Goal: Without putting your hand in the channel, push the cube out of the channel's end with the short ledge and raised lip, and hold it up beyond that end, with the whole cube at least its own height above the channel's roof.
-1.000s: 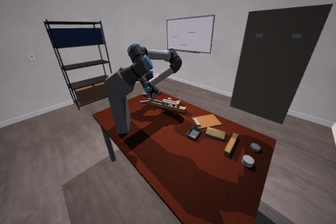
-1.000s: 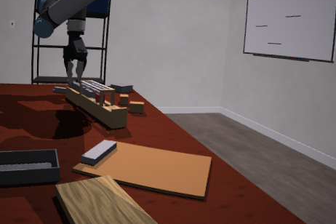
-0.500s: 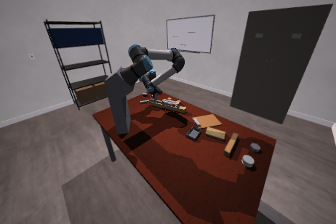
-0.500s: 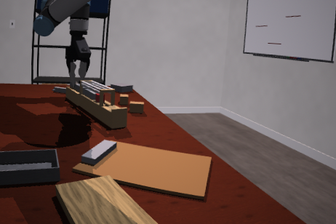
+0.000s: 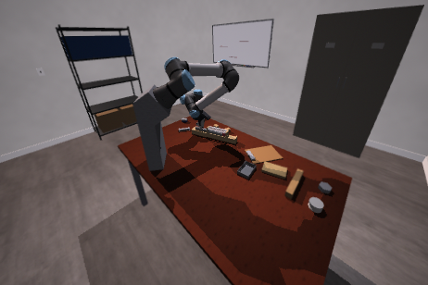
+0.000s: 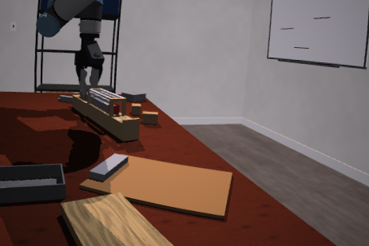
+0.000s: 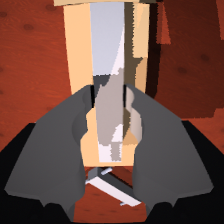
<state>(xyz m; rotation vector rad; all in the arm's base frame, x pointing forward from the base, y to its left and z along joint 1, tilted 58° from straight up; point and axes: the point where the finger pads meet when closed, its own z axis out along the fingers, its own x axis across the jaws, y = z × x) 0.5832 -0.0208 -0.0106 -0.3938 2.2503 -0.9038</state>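
The wooden channel (image 5: 214, 137) (image 6: 108, 122) (image 7: 78, 50) lies along the table, with light roof strips over its middle. The red cube (image 6: 116, 109) shows inside, under the roof near the end facing the exterior camera. That end has a short ledge; its raised lip is hard to make out. My gripper (image 5: 200, 124) (image 6: 88, 90) (image 7: 108, 86) is shut on a long grey bar (image 7: 107, 40), above the channel's other, uncovered end. The bar runs between the walls toward the roof. Its far tip is hidden, so I cannot tell whether it touches the cube.
Two small wooden blocks (image 6: 136, 109) (image 6: 150, 117) and a grey box (image 6: 133, 96) stand beside the channel. A pale bracket-like piece (image 5: 184, 130) (image 7: 115, 187) lies past the gripper's end. An orange board (image 5: 266, 154) (image 6: 180, 186) and a dark tray (image 5: 246, 169) (image 6: 63, 188) lie beyond the ledge end.
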